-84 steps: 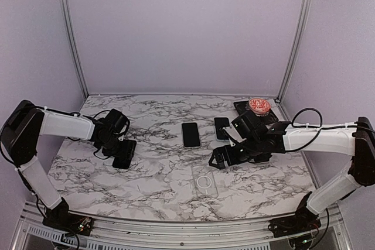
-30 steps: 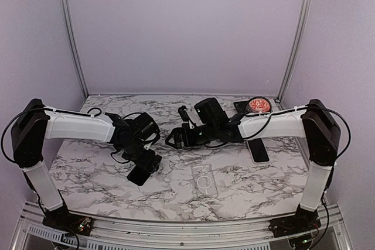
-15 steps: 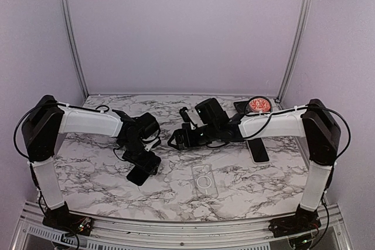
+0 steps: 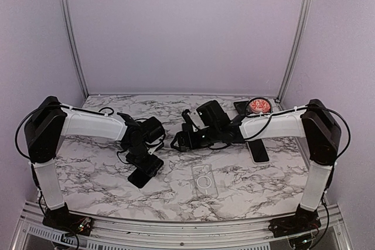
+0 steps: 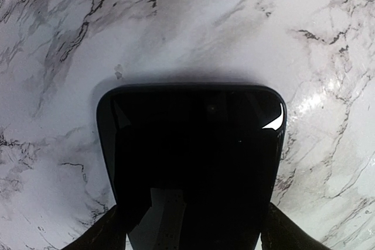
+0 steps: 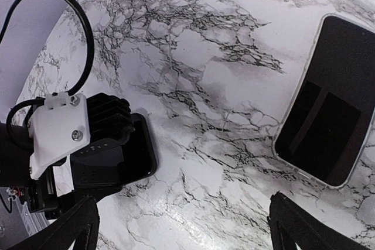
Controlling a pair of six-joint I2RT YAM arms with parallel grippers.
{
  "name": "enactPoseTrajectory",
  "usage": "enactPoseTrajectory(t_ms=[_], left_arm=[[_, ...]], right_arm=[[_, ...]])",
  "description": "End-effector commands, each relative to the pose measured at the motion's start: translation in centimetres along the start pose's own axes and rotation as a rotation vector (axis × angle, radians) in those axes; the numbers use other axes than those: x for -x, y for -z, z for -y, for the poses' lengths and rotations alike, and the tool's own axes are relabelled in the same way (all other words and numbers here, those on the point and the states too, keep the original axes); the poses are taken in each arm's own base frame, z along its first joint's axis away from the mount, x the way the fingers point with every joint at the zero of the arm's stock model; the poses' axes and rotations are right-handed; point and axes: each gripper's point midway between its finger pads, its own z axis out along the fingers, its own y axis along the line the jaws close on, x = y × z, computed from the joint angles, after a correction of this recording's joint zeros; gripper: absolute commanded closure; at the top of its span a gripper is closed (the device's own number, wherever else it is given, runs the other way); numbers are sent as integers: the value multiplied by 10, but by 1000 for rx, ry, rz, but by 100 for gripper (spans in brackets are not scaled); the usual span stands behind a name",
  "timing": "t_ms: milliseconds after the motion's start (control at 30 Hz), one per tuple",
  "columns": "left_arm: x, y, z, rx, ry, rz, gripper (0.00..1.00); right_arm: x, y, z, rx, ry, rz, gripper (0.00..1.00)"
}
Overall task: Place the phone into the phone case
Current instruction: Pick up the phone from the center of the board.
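Left tool (image 5: 193,232) straddled phone (image 5: 190,156) across long edges; clamped or not, could not tell. Best closed evenly, fingers square, before lifting toward phone case (image 4: 205,181) nearby. Right tool (image 6: 187,226) wide, empty.

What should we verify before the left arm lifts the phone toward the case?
1. Phone centred in left end effector: ok.
2. Firm grip on it: cannot tell.
3. Clear phone case flat on the marble, nothing in it: ok.
4. Right end effector open and empty: ok.
5. Spare phone apart from the case: ok.
6. Which face of the gripped phone is up: cannot tell.
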Motion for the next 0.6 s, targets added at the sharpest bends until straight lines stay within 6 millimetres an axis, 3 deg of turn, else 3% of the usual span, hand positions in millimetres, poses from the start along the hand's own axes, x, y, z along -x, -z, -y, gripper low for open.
enactPoseTrajectory(t_ms=[0,233,333,567], left_arm=[[-60,-36,4,10,-24,-234,33],[-49,-25,6,4,-33,-169,54],[-31,-12,-1,48,-23,-68,62],[8,31,-8,73,25,249,64]], right_arm=[[8,13,4,-2,-16,27,1],[8,19,11,-5,-29,38,1],[7,19,13,-7,-33,37,1],[1,9,3,75,-57,17,1]])
